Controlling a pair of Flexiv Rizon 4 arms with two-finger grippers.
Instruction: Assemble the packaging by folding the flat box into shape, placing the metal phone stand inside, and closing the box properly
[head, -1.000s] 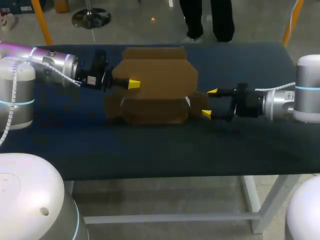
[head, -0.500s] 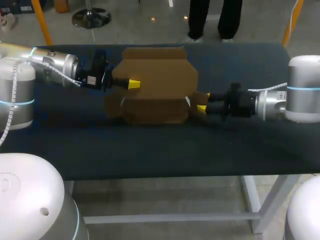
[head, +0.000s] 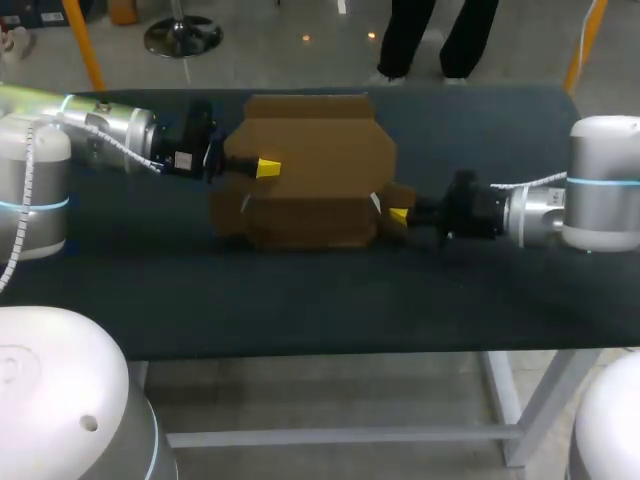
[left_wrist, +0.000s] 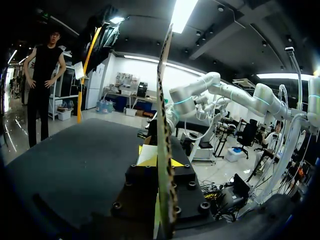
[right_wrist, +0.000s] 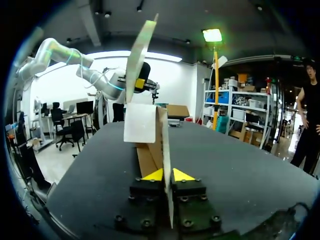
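Between the left hand (head: 265, 168) and the right hand (head: 399, 214), each pinching shut on an opposite edge, the flat box (head: 312, 150) is standing upright over the surface (head: 300, 300), where uneven pulling could be tearing a flap.

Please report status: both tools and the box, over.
Left tool shut on flat box, left edge. Right tool shut on its right flap. Box not yet folded. Phone stand not in view.
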